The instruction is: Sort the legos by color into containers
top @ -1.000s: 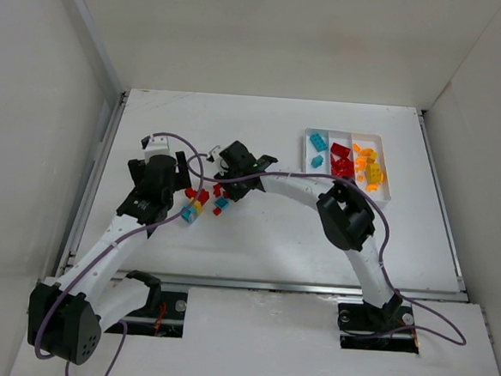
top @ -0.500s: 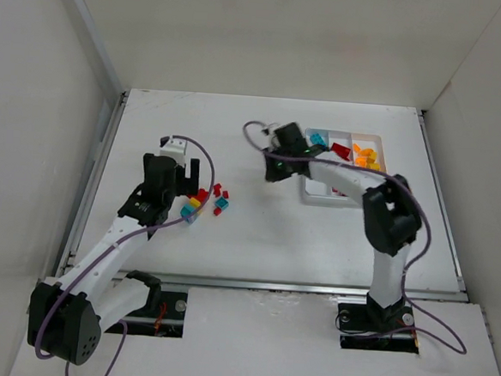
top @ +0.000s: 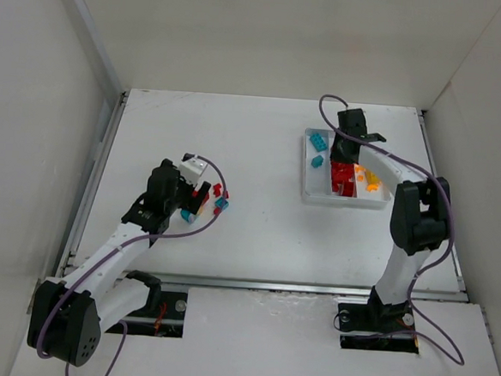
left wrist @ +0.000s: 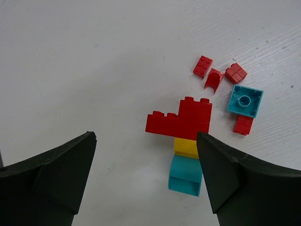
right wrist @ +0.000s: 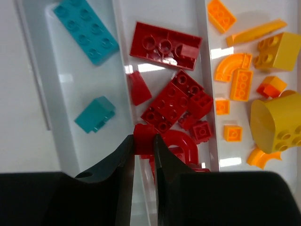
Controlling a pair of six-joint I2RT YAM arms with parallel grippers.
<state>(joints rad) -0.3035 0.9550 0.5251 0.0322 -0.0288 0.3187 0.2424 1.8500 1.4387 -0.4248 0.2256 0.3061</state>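
Top external view: left arm poised over the loose pile, right arm carrying red to the tray.

At 9 o'clock on the table, the left gripper (left wrist: 146, 141) hangs released, jaws wide, above a red stepped brick (left wrist: 178, 120). A yellow piece (left wrist: 186, 147) touches it at 6 o'clock, and small loose bricks (left wrist: 203, 66) lie at 1 o'clock. It is best to straddle the red brick alone. At 2 o'clock, the right gripper (right wrist: 142, 153) is clenched on a red piece (right wrist: 143, 137) over the tray (top: 318, 186), just inside the middle compartment (right wrist: 146, 67). It should nudge toward 3 o'clock and let go low, so nothing bounces into the teal side.
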